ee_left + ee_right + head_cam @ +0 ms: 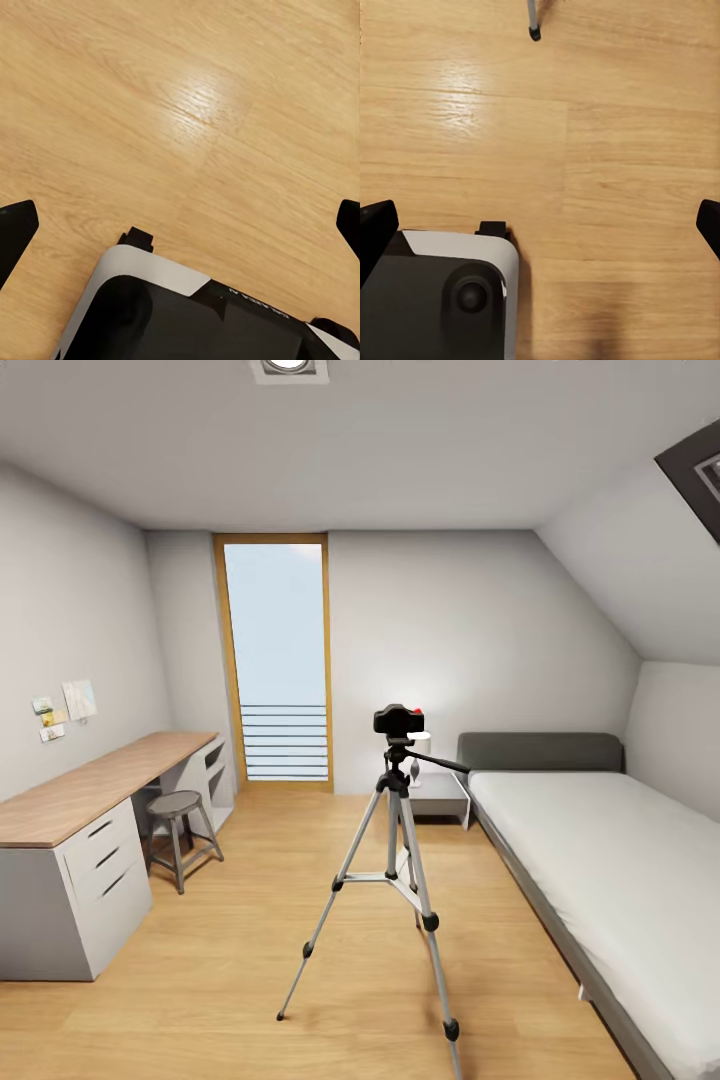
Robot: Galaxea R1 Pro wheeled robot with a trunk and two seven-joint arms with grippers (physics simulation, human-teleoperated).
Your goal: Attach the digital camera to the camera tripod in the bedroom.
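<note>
The camera tripod stands on the light wood floor in the middle of the bedroom, its three silver legs spread and its pan handle pointing right. The black digital camera, red button on top, sits on the tripod's head. In the right wrist view one tripod foot rests on the floor. My left gripper hangs open over bare floor, black fingertips far apart. My right gripper is open too, with nothing between its fingers.
A low grey bed with a white mattress runs along the right wall. A wood-topped desk and round stool stand on the left. A white nightstand sits behind the tripod. My own base lies under both grippers.
</note>
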